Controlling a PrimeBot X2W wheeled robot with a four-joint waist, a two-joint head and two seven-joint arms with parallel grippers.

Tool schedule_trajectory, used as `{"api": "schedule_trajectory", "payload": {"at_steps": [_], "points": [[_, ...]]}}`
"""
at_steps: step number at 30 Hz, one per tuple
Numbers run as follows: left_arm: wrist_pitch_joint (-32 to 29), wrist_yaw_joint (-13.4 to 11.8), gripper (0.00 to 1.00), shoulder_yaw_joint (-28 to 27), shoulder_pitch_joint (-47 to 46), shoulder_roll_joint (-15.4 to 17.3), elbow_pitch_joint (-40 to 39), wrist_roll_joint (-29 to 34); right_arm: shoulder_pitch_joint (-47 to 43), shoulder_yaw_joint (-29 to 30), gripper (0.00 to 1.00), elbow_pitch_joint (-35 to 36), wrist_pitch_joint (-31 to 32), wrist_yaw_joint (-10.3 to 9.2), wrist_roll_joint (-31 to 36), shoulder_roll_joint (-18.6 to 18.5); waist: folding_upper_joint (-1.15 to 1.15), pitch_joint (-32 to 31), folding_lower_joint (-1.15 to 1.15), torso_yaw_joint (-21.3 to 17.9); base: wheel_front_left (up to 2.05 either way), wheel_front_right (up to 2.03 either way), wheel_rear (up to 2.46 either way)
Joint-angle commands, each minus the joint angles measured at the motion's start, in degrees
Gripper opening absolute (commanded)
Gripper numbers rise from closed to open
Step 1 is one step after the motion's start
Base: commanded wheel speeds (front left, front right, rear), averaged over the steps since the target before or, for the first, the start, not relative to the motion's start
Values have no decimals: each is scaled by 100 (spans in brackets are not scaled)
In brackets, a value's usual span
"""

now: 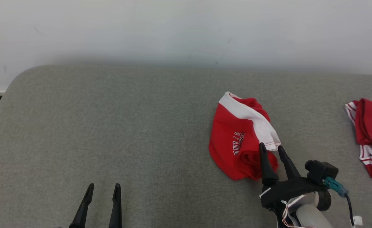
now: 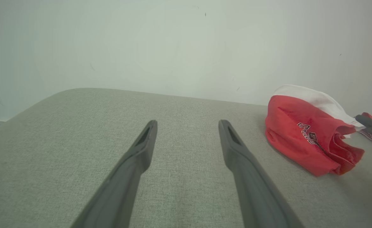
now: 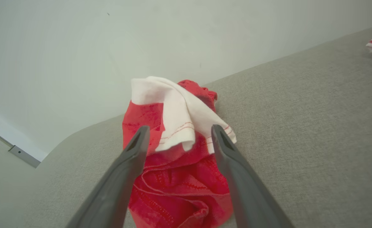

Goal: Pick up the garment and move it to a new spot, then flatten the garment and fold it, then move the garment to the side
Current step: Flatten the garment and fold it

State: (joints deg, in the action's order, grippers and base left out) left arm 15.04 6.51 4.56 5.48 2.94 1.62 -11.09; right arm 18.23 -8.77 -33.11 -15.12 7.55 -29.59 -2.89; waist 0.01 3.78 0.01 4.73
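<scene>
Garment: red jersey-type piece with a white band, crumpled in a loose heap right of centre in the head view, lying on the grey cushioned surface. Second red-and-white garment at the right edge, well apart.

Right tool: fingers spread wide, holding nothing. Tips sit at the heap's lower right edge, either side of the white band's loose end in the right wrist view. Can't tell if they touch cloth. Left tool: lower left of frame, spread wide, empty, over bare surface well apart from the garment.

Handling: looks light, soft and limp, not fragile. It will likely sag and unfurl when lifted. Best hold is probably a pinch on the hemmed white band end or the bunched red folds just under it, since a single layer may slip.

Orientation: the heap's long axis runs roughly up-down the frame, tilted slightly. The white band runs diagonally from upper left to lower right. Lettering is sideways, and the bunched open end faces lower right, toward the right tool.
</scene>
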Motion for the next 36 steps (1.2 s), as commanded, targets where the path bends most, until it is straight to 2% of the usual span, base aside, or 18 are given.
{"api": "schedule_trajectory", "payload": {"at_steps": [1,5,6,8,9,16,19,23,29,32,36], "points": [[16,12,100,10,-116,-8,30,-1,227,-45,100,-305,0,-15,-116,0,-1,190,-1,181,0,0,0],[16,46,100,33,-216,-9,71,-12,576,-147,100,-767,0,-15,-180,2,-1,274,-1,284,0,0,0],[16,51,100,32,-231,-8,74,-18,639,-180,96,-808,0,-15,-160,2,-1,282,-1,304,0,0,0],[16,57,100,16,-248,-8,83,-34,720,-225,20,-805,0,-15,-98,0,-1,282,-1,329,0,0,0],[16,58,100,7,-247,-9,87,-41,737,-249,0,-755,0,-15,-49,1,-1,265,-1,334,0,0,0],[16,10,100,-8,-123,-9,121,-97,757,-412,0,-397,0,-15,396,2,-1,43,-1,306,0,0,0],[16,-10,100,24,-82,-9,139,-102,835,-757,0,-112,-1,-15,540,8,-1,-122,-1,275,0,0,0],[16,-49,100,101,-30,-8,146,-90,1050,-1478,0,319,-1,-15,334,2,-1,-350,-1,234,0,0,0],[16,-121,100,193,0,-8,112,-65,1883,-2372,0,982,0,-15,-78,2,-1,-503,-1,200,0,0,0],[16,-133,100,224,2,-8,105,-51,2388,-2505,0,1355,-1,-15,-312,0,-1,-528,-1,196,0,0,0],[16,-145,100,245,11,-8,102,-43,2740,-2313,0,1620,1,-15,-349,-24,-1,-551,-1,191,0,0,0]]}}
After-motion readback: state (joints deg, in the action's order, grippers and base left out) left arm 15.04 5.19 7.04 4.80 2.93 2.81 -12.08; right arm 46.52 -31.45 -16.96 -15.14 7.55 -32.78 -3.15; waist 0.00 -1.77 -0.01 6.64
